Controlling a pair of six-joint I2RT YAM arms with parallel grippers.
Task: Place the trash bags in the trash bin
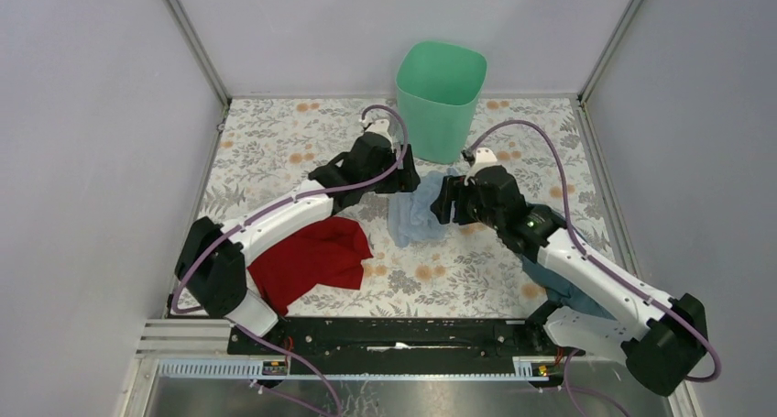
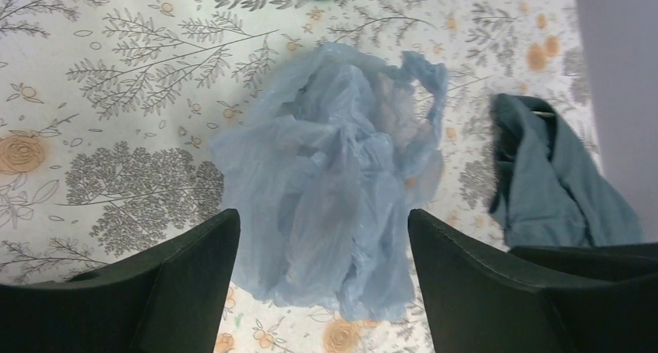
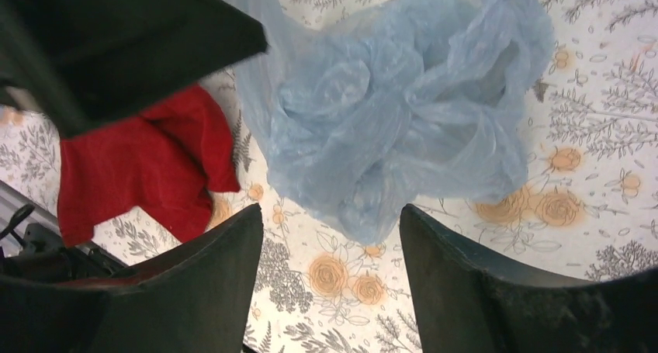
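A crumpled pale-blue trash bag [image 1: 417, 213] lies on the flowered worktop [image 1: 275, 142], just in front of the mint-green trash bin [image 1: 440, 92] and apart from its base. The bin stands upright at the far edge.

The left gripper [image 2: 322, 229] hangs over the bag with its jaws spread wide, one on each side of the plastic. The right gripper [image 3: 332, 217] is open a little less wide and faces the bag from the opposite side. Neither seems to touch the bag, though the overhead view is too coarse to be sure.

A red cloth [image 1: 311, 257] lies beside the left arm, and a teal cloth [image 2: 551, 182] lies under the right arm.
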